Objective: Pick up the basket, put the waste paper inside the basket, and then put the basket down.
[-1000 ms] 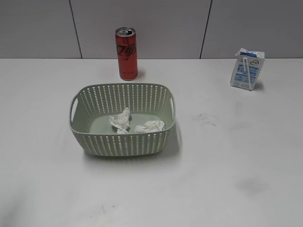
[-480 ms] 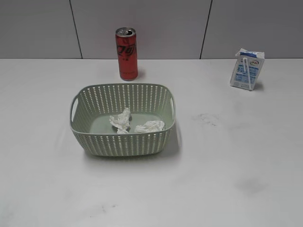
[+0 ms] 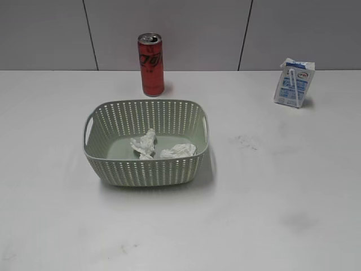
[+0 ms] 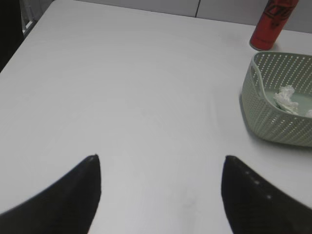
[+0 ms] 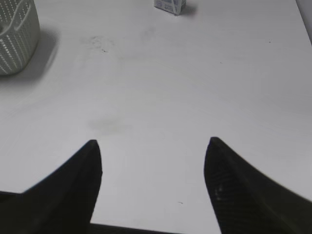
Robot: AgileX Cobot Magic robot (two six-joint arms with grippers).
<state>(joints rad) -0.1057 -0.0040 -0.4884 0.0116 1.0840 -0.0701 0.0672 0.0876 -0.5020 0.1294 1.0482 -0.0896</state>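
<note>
Two bystanders: can [image 3: 150, 64], carton [image 3: 294, 83]

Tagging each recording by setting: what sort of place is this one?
Probably a lab or test bench rather than a home: a bare white table against plain grey wall panels, with only a basket, a red can and a drink carton set out.

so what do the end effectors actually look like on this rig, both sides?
Only the fingertips show, in the wrist views. The left end effector has two matte black fingers that taper to curved, horn-like points. The right end effector looks the same, with a faint dimpled texture on its fingers. No cables, labels or markings are visible, and no arm links appear in any view.
</note>
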